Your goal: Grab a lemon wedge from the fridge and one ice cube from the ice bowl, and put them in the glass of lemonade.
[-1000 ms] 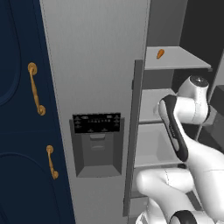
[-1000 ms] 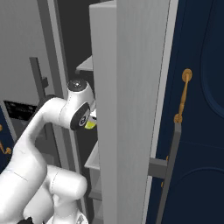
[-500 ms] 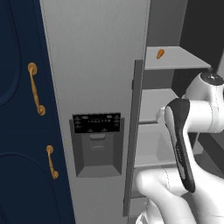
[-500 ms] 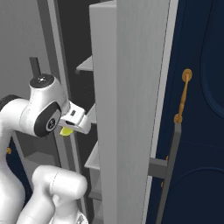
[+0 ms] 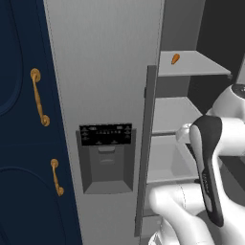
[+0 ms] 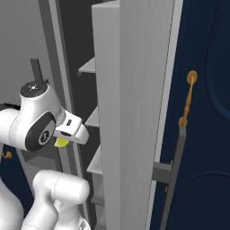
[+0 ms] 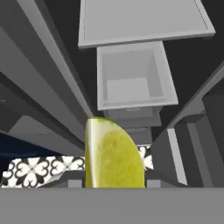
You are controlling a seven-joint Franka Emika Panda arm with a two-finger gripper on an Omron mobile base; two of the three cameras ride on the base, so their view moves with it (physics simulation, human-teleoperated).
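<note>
The lemon wedge [image 7: 113, 155], yellow-green, sits close in the hand view, rind to the left. In the right base view my gripper [image 6: 64, 139] is shut on the lemon wedge [image 6: 61, 143], just in front of the fridge's open compartment. The grey fridge [image 5: 105, 86] stands with its right door [image 6: 134, 112] swung open and its left door, with the black dispenser panel [image 5: 106, 135], shut. The ice bowl and the glass of lemonade are out of view.
A small orange piece [image 5: 175, 59] lies on the upper fridge shelf [image 5: 194, 64]. Below the hand are a grey drawer [image 7: 135, 78] and a shelf [image 7: 140, 19]. Navy cabinets with gold handles [image 5: 39, 98] [image 6: 187, 99] flank the fridge. Patterned floor tiles [image 7: 39, 170] show beneath.
The hand, with the wedge in it, has drawn back out of the fridge, moving left and slightly down in the right base view. The elbow has swung back.
</note>
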